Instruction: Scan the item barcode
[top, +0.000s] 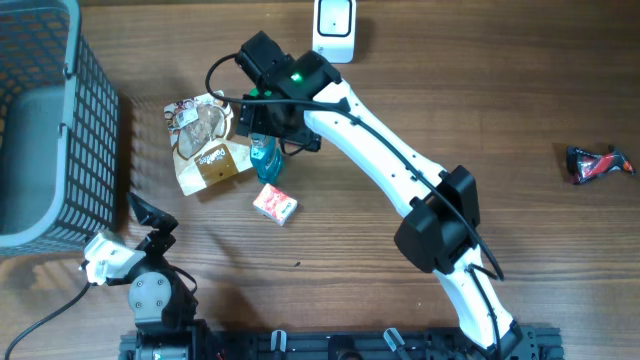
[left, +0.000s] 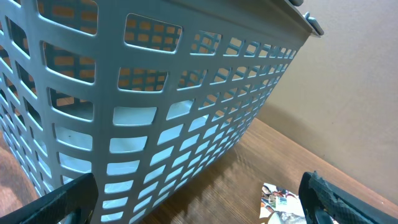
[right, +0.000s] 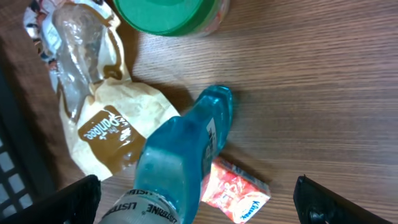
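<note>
A blue Listerine bottle (right: 180, 155) stands on the wooden table, cap end toward the camera, between the wide-apart fingers of my open right gripper (right: 199, 205), which touch nothing. From overhead that gripper (top: 268, 135) hovers over the bottle (top: 266, 160). Left of the bottle is a brown-and-white snack bag (top: 205, 145), and below it a small red tissue pack (top: 274, 205). A white barcode scanner (top: 334, 28) stands at the table's far edge. My left gripper (top: 150, 215) is open and empty near the front left, facing the basket.
A grey lattice basket (top: 40, 120) fills the left side and most of the left wrist view (left: 155, 106). A green-lidded jar (right: 165, 14) stands just beyond the bottle. A black-and-red packet (top: 598, 163) lies far right.
</note>
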